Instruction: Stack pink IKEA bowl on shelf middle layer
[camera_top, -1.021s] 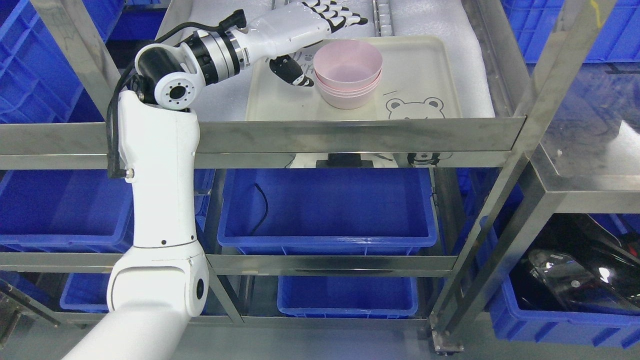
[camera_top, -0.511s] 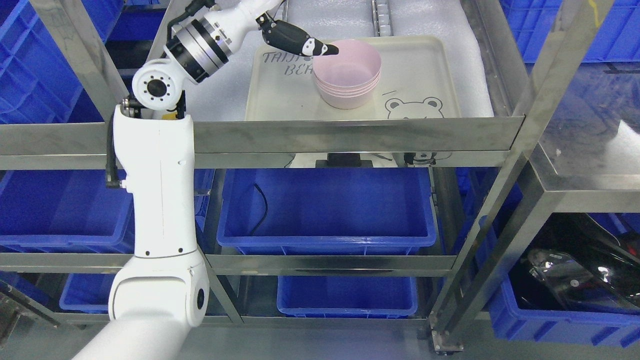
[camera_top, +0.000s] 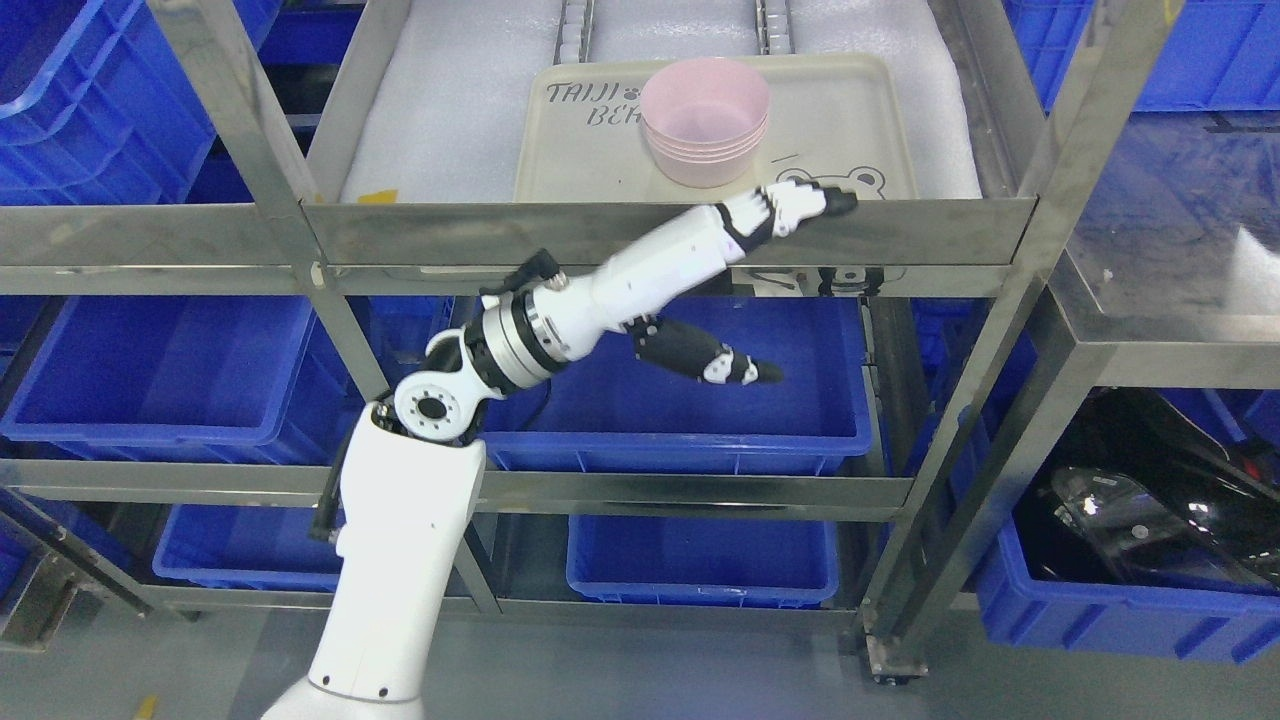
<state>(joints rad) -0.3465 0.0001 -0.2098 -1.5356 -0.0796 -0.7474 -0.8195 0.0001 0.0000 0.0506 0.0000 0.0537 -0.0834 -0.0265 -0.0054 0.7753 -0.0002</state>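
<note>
A stack of several pink bowls stands upright on a cream tray with a bear drawing, on the white-padded shelf layer. My left hand is open and holds nothing. It reaches out in front of the shelf's front rail, below and to the right of the bowls and apart from them. Its fingertips move in front of the rail near the tray's front edge. Its black thumb hangs over the blue bin below. The right arm does not show.
The steel front rail and the upright posts frame the shelf. Blue bins fill the layers below and the left side. A steel table stands at the right, with a black object under it.
The camera has shifted. My left hand has left the bowls, come out of the shelf and moved in front of the front rail, empty. The bowl stack stays on the tray.
</note>
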